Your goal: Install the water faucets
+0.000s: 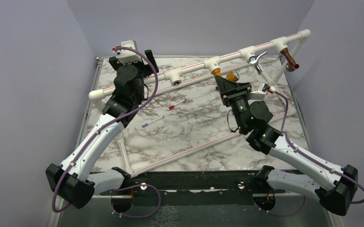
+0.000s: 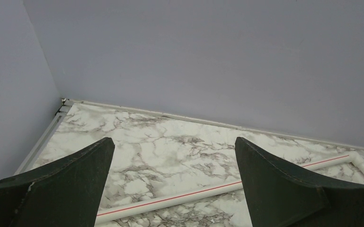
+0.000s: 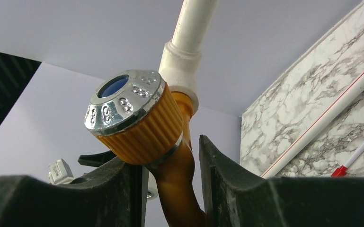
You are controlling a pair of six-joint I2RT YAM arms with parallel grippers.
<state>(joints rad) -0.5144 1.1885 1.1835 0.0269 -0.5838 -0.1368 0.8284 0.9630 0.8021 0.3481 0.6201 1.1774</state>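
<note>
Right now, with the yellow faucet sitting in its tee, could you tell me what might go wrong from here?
1. The right gripper closely flanks the mustard-yellow faucet, right by its wide silvery knob. Pulling away at an angle could snag the knob and twist the faucet in its white tee.
2. The chrome lever faucet hangs close to that wrist on the same raised pipe, so a sideways swing might knock it.

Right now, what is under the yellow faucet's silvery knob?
Under the silvery knob, the yellow faucet narrows to an amber neck between the right gripper's fingers. The gripper covers its spout.
</note>
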